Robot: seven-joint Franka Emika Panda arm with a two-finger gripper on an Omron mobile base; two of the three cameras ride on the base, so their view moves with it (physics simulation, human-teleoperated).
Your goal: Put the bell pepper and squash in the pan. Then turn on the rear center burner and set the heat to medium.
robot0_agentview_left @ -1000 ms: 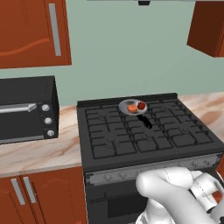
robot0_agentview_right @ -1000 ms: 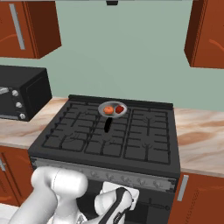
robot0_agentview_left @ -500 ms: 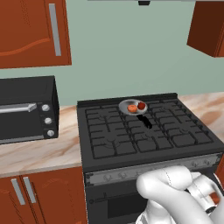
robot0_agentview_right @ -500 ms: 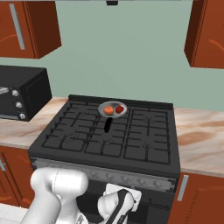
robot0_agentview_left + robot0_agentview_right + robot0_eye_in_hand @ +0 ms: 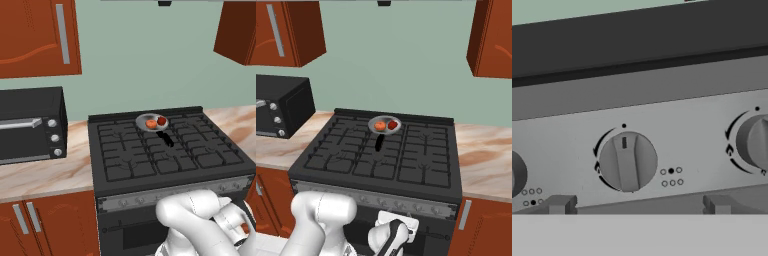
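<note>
Round grey metal knob (image 5: 628, 161) on the front panel of the black range (image 5: 125, 175): straight ahead of the hand (image 5: 639, 205), between the lines of the two dark fingertips (image 5: 559, 204) but apart from them. Pointer mark upright, toward the small dot above, so most likely at off. Small dot diagram (image 5: 671, 171) beside it, with the rear middle dot filled, so probably the control of the rear center burner (image 5: 152, 131).

Hand released, jaws spread wide, holding nothing.

Knob looks stiff and smooth, perhaps slippery. Best to pinch the raised middle ridge on its two flat sides and turn slowly; easy to pass the medium position.

Small glossy red bell pepper (image 5: 161, 120) and pale orange flattened squash (image 5: 151, 124) lying side by side inside the small shallow grey pan (image 5: 140, 120). Pan resting on the grates at the rear middle of the range, short black handle pointing to the front. Light, firm, rounded pieces, likely to roll, but no more need to hold them.

Burner itself hidden under the pan. Neighbouring knobs cut off at both edges of the hand view. Curved arrow and flame marks for the heat along the left side of the knob. In the base views the panel knobs too small to tell apart.
</note>
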